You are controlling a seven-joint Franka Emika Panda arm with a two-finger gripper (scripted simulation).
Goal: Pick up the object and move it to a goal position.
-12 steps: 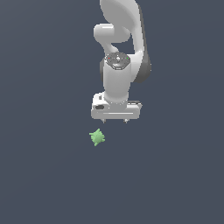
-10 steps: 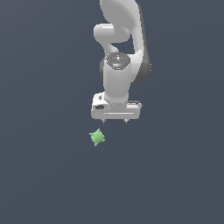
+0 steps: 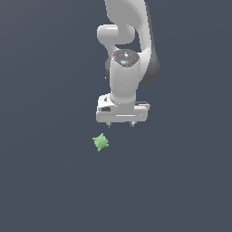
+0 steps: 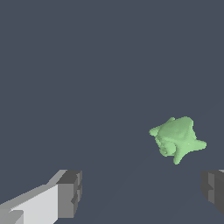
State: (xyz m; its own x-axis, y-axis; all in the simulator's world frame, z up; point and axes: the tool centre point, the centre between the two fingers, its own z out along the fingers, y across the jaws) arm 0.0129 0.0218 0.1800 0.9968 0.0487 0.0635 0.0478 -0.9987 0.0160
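Observation:
The object is a small light-green lumpy thing with short pointed bumps, lying on the dark floor. In the exterior view it lies below the gripper and a little toward that view's left, apart from it. The gripper is open and empty; only the tips of its two fingers show under the white hand. In the wrist view the object lies ahead of the gripper, nearer to one dark fingertip than to the other. It is not between the fingers.
The white arm rises above the hand toward the top of the exterior view. A plain dark grey floor surrounds everything. No goal marker shows.

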